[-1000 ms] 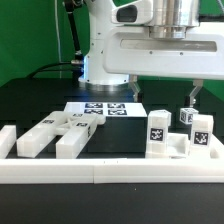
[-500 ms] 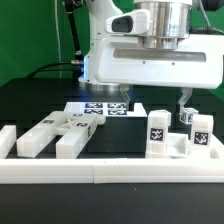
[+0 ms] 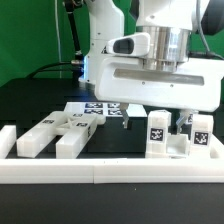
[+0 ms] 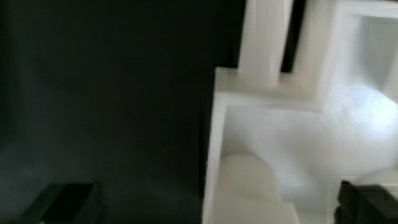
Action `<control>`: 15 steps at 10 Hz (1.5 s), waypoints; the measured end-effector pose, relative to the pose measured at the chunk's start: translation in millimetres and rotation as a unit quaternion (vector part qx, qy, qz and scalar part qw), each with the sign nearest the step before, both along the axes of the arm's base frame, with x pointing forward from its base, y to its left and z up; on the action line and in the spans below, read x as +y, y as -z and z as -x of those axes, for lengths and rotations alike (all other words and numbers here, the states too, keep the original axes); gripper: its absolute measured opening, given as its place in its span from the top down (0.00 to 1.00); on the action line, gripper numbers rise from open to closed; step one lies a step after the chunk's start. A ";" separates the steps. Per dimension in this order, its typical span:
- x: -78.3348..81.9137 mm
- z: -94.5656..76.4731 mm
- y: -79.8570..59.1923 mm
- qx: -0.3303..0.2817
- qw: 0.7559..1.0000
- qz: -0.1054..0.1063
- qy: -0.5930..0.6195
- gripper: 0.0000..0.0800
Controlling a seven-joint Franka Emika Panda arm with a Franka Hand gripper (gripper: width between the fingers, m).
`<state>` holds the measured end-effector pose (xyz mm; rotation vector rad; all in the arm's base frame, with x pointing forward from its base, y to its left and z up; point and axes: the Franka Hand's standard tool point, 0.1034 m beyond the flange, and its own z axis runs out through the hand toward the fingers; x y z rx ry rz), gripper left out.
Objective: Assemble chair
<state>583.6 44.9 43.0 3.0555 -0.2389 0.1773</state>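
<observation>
free: table centre (image 3: 108,146) | blocked: upright parts (image 3: 158,146), front rail (image 3: 110,173)

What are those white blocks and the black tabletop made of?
White blocks: look like matte plastic, opaque with crisp edges and soft shading. Tabletop: dark and dull, no glare, perhaps cloth or a matte sheet; the pictures leave it open.

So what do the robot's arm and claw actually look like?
The arm is smooth white with a shiny silver cylinder near its end. The gripper has a wide, boxy white body and two thin dark fingers. A black cable runs behind the arm. No markings are readable.
</observation>
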 end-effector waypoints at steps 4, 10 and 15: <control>3.4 6.6 21.6 0.005 1.000 0.008 0.004 0.19; -1.2 9.3 25.7 0.007 1.000 0.010 0.009 0.68; -5.4 7.1 14.8 0.005 1.000 0.005 0.016 0.96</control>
